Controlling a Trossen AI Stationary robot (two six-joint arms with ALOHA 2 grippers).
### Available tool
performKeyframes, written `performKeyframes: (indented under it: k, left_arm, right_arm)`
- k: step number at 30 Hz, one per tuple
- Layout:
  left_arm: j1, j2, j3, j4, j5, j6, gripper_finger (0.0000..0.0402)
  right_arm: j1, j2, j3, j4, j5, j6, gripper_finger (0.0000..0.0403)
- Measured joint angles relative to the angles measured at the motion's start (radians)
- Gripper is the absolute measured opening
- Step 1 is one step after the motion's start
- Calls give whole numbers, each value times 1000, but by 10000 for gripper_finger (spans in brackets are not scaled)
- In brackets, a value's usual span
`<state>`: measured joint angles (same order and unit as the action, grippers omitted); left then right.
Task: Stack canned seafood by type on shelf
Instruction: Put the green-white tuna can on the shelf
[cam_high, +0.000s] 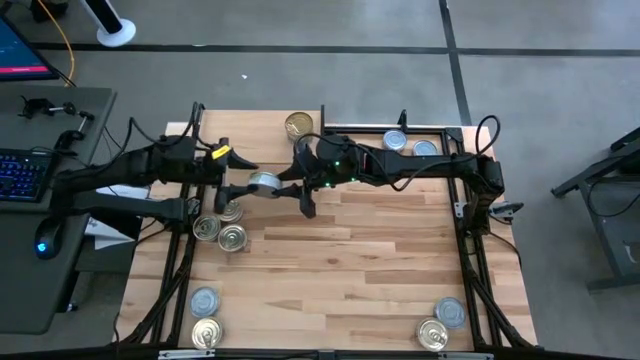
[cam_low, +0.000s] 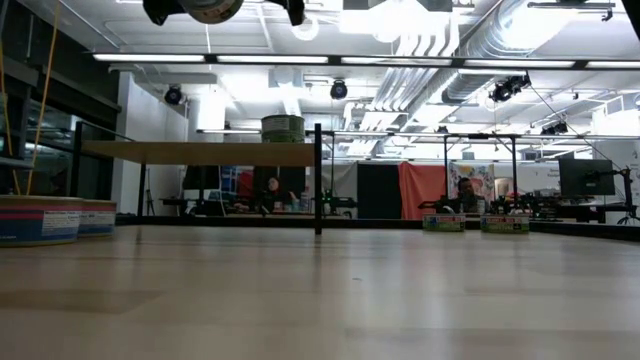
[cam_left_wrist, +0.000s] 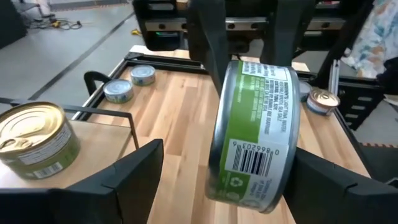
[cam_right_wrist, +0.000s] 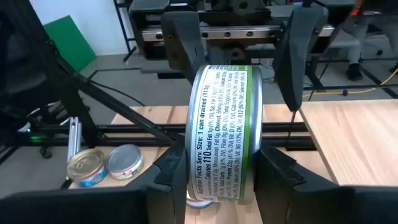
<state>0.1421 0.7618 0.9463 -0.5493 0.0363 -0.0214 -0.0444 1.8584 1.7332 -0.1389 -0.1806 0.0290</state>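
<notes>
Both grippers meet above the far left part of the table, and one tin is between them, high in the air and turned on its edge. Right gripper is clamped on this tin; its two fingers press the flat ends, and the green and white label faces the camera. Left gripper stands apart around the same tin, with its fingers spread on both sides and not touching it.

On the shelf, at the far edge of the table, one gold-topped tin stands alone. Two silver-blue tins stand further right along that far edge. Three tins stand close together under the left arm. At the near left corner one silver-blue and one gold tin stand just beside each other, and another such pair stands at the near right corner.
</notes>
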Motion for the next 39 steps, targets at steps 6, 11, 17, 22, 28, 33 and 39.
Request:
performKeyframes:
  k: [6, 11, 17, 22, 28, 33, 39]
  left_arm:
    - [0, 11, 0, -2, 34, 18, 264]
    - [-1, 8, 0, -5, 39, 25, 150]
    - [2, 4, 0, -12, -7, -18, 119]
    - [4, -41, -7, -140, -343, -177, 119]
    - [3, -176, -207, -78, -712, -693, 119]
    - [2, -267, -411, 171, -901, -1079, 119]
    - [4, -283, -544, 287, -1230, -1376, 119]
  right_arm:
    - [1, 0, 0, -7, -8, -13, 113]
    - [-1, 0, 0, -8, -6, -15, 113]
    - [0, -19, 0, -22, 70, -16, 184]
    - [-10, -128, 3, -133, 285, -75, 261]
    - [-58, -178, 0, -217, 370, -34, 268]
    - [-79, -176, 1, -215, 365, -30, 269]
    - [-94, -171, 0, -231, 346, -34, 269]
